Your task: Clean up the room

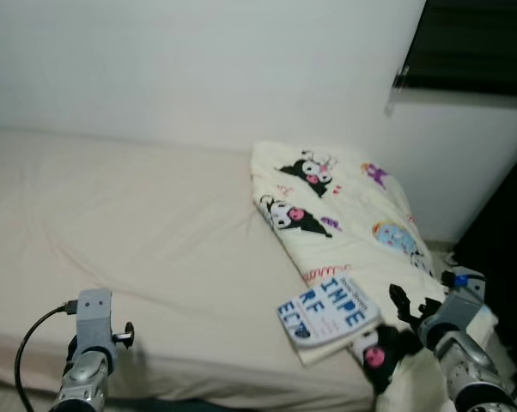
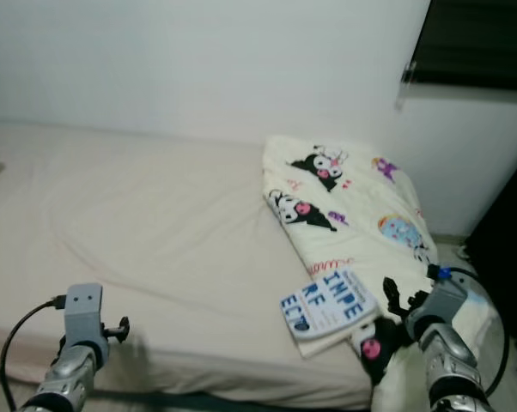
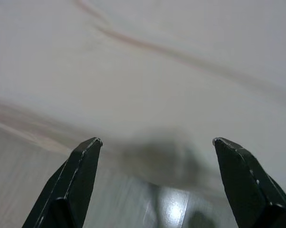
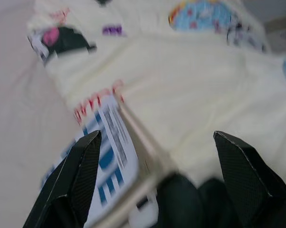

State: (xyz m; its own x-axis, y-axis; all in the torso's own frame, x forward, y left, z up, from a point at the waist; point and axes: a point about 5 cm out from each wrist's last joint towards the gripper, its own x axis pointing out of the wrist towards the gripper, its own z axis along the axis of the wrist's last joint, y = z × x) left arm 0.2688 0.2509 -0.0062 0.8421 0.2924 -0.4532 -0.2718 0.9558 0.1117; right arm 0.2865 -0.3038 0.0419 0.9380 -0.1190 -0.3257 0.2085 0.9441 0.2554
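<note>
Your right gripper (image 1: 404, 302) is hovering with its fingers spread wide just beside the book (image 1: 328, 314), which is lying on the near corner of the folded cartoon-print blanket (image 1: 353, 215) at the right end of the bed (image 1: 138, 240) (white cover, big blue letters, one corner poking past the blanket's edge toward you). Your left gripper (image 3: 155, 142) is hanging wide open too, gripping nothing, down by the bed's near edge and well apart from the book, with pale sheet and a strip of floor (image 3: 171, 209) showing past its fingertips.
</note>
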